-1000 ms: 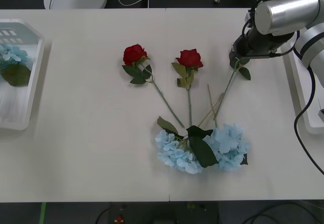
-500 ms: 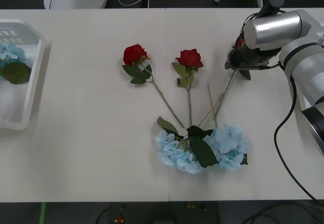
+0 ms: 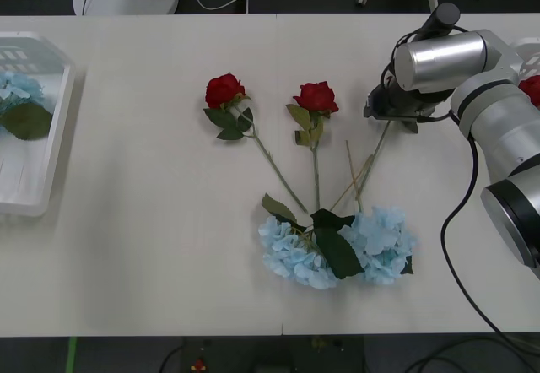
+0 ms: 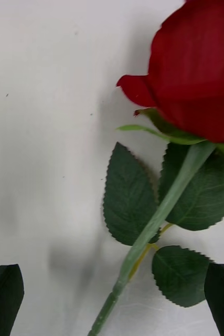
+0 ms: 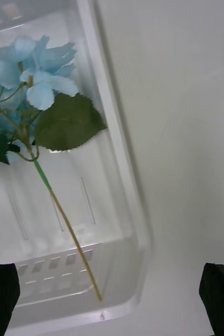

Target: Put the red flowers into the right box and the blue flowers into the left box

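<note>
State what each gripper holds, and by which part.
Nothing. The right gripper is open over a red rose; the left gripper is open above the left box.

third rose's bloom [image 4: 195, 73] cut off by edge, left box [image 3: 51, 170] partly cropped

Front view overhead on table [image 3: 152, 246], right wrist close over rose [image 4: 195, 79], left wrist above left box [image 5: 127, 210]

No readable text; no labels, brands, numbers or signs anywhere.
</note>
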Controlling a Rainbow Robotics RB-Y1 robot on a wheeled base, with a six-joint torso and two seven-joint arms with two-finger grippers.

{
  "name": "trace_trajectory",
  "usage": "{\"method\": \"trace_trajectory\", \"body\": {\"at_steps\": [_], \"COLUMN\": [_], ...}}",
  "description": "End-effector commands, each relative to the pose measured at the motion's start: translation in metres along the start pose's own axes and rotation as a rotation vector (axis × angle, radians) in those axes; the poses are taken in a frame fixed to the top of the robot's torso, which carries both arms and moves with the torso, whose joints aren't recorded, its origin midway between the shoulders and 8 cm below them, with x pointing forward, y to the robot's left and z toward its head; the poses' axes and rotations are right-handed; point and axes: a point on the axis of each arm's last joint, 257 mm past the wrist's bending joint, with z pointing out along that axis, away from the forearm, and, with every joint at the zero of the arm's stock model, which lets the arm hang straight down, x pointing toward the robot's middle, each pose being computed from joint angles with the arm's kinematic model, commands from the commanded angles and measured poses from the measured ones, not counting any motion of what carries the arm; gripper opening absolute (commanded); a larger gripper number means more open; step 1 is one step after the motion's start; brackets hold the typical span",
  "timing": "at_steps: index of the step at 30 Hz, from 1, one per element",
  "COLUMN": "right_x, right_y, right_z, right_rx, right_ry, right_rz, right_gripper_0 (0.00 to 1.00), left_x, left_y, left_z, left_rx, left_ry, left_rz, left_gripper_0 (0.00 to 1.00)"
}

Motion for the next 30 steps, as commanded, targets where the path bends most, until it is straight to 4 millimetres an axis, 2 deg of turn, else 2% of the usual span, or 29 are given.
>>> {"method": "trace_trajectory", "body": {"at_steps": [1,3,6,10,15,17,19,20,22,30], "right_x": [-0.034,-0.034,-0.032,-0.031,-0.030,-0.030,-0.027,-0.028,-0.027,-0.027], "right_y": [0.036,0.036,0.040,0.043,0.044,0.045,0.046,0.045,0.045,0.045], "right_z": [-0.021,-0.020,-0.020,-0.015,-0.014,-0.013,-0.012,-0.012,-0.012,-0.012], "right_rx": [-0.057,-0.059,-0.063,-0.069,-0.073,-0.075,-0.076,-0.075,-0.078,-0.081], "right_ry": [-0.060,-0.058,-0.057,-0.064,-0.065,-0.064,-0.059,-0.060,-0.056,-0.056], "right_rz": [0.030,0.031,0.029,0.036,0.040,0.039,0.042,0.044,0.050,0.050], "right_gripper_0": [0.98,0.87,0.79,0.79,0.78,0.68,0.40,0.32,0.02,0.00], "left_x": [-0.031,-0.036,-0.043,-0.051,-0.051,-0.055,-0.066,-0.069,-0.082,-0.128], "left_y": [-0.046,-0.069,-0.102,-0.142,-0.170,-0.178,-0.202,-0.207,-0.229,-0.285], "left_z": [-0.012,-0.006,0.007,0.023,0.042,0.049,0.061,0.063,0.073,0.106], "left_rx": [0.039,0.046,0.044,0.035,-0.006,-0.027,-0.033,-0.034,-0.030,0.019], "left_ry": [-0.059,-0.061,-0.064,-0.083,-0.091,-0.099,-0.097,-0.095,-0.092,-0.113], "left_rz": [-0.179,-0.242,-0.304,-0.384,-0.483,-0.514,-0.530,-0.537,-0.561,-0.570], "left_gripper_0": [1.00,1.00,0.99,1.00,1.00,1.00,1.00,1.00,0.99,1.00]}}
